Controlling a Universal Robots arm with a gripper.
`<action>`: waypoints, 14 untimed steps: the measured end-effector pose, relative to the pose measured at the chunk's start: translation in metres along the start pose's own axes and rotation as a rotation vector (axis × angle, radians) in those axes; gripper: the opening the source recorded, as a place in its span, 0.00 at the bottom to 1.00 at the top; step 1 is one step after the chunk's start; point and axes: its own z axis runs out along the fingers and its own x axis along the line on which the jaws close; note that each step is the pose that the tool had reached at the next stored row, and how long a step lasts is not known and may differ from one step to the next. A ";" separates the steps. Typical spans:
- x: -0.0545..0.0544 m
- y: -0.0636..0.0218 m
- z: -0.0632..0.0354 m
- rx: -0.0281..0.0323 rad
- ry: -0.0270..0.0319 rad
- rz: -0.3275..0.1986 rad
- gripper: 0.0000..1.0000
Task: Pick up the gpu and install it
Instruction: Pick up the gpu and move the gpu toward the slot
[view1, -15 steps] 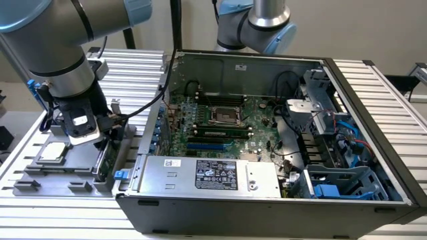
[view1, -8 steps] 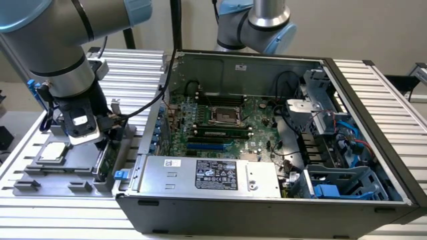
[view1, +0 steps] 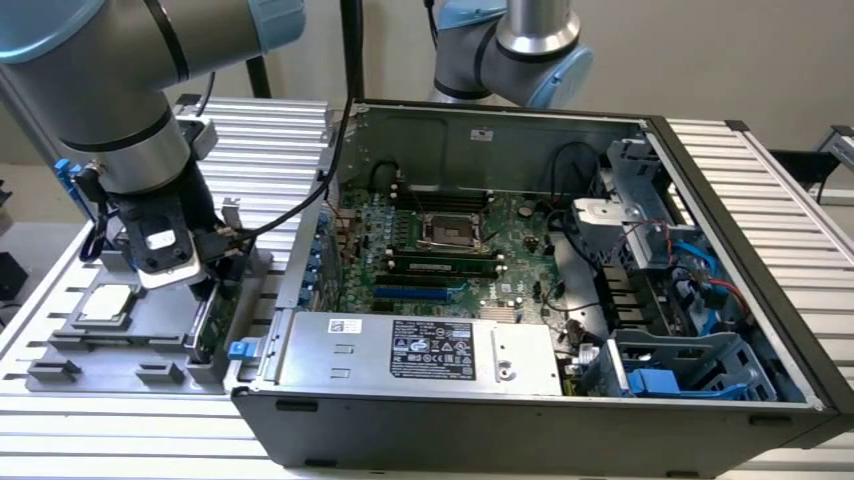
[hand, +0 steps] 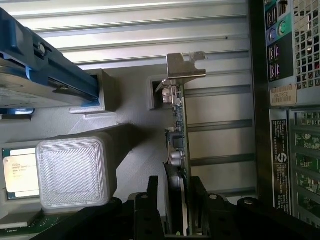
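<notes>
The gpu (hand: 179, 130) stands on its edge in a slot of the grey holder (hand: 130, 110), its silver end bracket (hand: 186, 65) at the far end. In the exterior view the gpu (view1: 204, 325) shows as a thin green strip at the left of the computer case (view1: 534, 425). My gripper (hand: 176, 207) is down over the card, one black finger on each side, close to its faces, with a thin gap still showing on one side. The exterior view has the gripper (view1: 203, 290) low over the holder.
The open case holds the motherboard with a blue slot (view1: 420, 292) and a silver power supply (view1: 414, 345). A processor chip (view1: 107, 305) lies in the holder beside the card. A hard drive with blue rails (hand: 45, 75) rests nearby. A second arm (view1: 521, 50) stands behind the case.
</notes>
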 end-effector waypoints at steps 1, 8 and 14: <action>0.000 0.0001 0.0000 0.0010 0.0000 0.000 0.39; 0.000 0.0007 -0.0001 0.0077 -0.0003 -0.002 0.30; 0.000 0.0008 0.0000 0.0077 0.0009 -0.005 0.27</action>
